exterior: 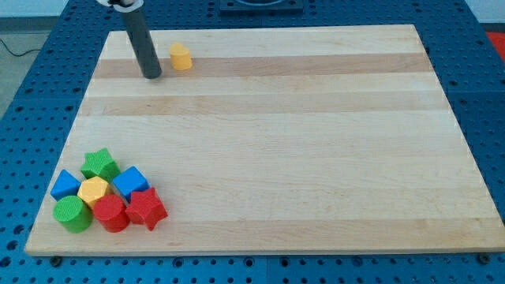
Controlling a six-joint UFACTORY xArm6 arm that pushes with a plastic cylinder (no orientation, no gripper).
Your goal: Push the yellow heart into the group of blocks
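1. No brand, label or writing readable anywhere in the view.
2. Wooden board (300,142) lies on a blue perforated table (481,95).
3. Count: eight blocks in all. One lone block far left; seven clustered near left.
4. Yellow heart (181,57) sits alone at the far left of the board, well apart from the cluster.
5. My tip (151,76) rests on the board just left of the yellow heart, slightly nearer; a small gap shows between them. It is a plain dark rod, with no jaws to part or close, and it holds nothing.
6. Cluster, near-left corner, blocks packed touching or nearly so:
   - green star (99,163), farthest of the group
   - blue block (65,185), at the left
   - yellow hexagon (94,191), in the middle
   - blue cube (130,183), to its right
   - green cylinder (72,213), nearest left
   - red cylinder (110,213), beside it
   - red star (146,208), at the right end
7. By colour: two yellow, two green, two blue, two red.
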